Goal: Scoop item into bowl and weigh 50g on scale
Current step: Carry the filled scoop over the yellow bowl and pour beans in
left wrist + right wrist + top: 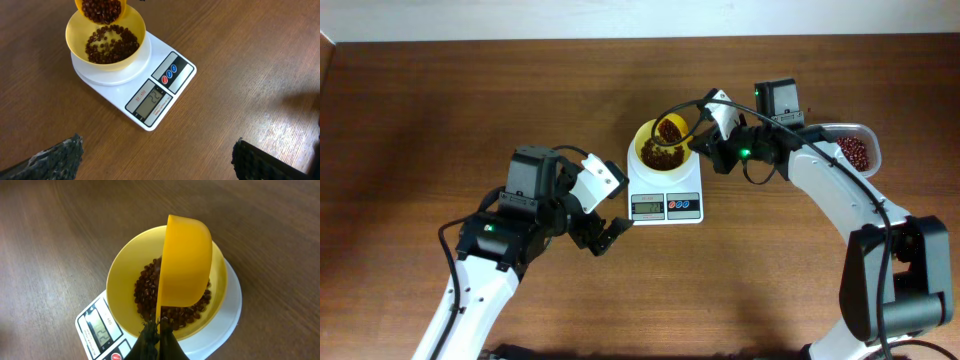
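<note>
Because the weight had to be read as the beans went in, the brown table (420,100) carried the scale (665,195) near its middle, between the two arms, with its front strip toward the robot.

Noted the left gripper (605,235) raised and just left of the scale, spread wide and holding nothing. Judged it parked there so its camera could watch the display (152,98). The digits were lit but too small to read with confidence.

Noted the right gripper (155,337) closed tight on the handle of the yellow scoop (187,265), reaching in from the tub side. The clear tub (850,127) sat well to the right beside the right arm, serving as the supply.

The pale yellow bowl (70,37) stood centred on the scale's round platter, so everything it received was weighed. The scoop was held over the bowl's far side, tilted steeply mouth-down. It sat above the rim and, as far as could be told, was not touching it.

The beans (107,45) lay in a shallow layer across the bowl's bottom. More showed at the scoop's mouth and more in the tub. Pouring was judged under way.

Counts: one table, two arms, one scale, one tub, one bowl, one scoop. The beans were too many to count and lay in three lots.
</note>
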### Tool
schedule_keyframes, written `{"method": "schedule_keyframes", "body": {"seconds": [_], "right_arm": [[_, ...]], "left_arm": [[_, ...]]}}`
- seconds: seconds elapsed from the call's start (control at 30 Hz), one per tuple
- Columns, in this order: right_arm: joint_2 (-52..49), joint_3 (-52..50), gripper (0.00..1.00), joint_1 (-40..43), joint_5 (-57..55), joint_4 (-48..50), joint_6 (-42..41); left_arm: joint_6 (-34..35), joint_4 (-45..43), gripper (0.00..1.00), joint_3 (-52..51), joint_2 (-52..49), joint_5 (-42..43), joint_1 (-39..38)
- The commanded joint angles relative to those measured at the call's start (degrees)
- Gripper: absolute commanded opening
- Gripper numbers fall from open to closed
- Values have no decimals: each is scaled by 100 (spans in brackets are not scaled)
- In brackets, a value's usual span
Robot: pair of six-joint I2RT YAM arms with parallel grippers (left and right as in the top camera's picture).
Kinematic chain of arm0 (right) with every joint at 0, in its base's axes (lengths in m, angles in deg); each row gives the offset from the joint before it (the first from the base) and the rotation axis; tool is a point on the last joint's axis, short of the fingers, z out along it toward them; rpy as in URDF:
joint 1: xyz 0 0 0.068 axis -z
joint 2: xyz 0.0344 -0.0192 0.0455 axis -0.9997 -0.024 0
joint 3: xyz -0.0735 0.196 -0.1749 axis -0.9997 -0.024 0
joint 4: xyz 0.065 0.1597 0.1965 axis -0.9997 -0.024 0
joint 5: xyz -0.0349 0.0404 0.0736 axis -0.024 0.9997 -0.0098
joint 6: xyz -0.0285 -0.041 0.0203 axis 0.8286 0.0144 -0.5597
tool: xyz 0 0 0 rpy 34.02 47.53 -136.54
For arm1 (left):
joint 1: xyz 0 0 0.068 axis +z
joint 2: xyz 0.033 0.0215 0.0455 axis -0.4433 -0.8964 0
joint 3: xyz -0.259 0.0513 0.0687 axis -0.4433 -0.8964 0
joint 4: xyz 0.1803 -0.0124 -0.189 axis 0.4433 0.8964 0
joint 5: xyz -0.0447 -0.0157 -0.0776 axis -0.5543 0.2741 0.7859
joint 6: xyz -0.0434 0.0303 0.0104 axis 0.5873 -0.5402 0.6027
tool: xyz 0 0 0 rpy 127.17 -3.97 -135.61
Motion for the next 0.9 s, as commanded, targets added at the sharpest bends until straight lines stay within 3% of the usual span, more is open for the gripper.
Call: {"method": "schedule_keyframes", "body": {"seconds": [0.0, 0.87], "right_arm": [[-72, -20, 4, -63, -9, 70, 264], [-72, -20, 4, -63, -4, -149, 452]], "left_arm": [[55, -7, 99, -50, -13, 101, 17], [55, -9, 99, -50, -13, 101, 17]]}}
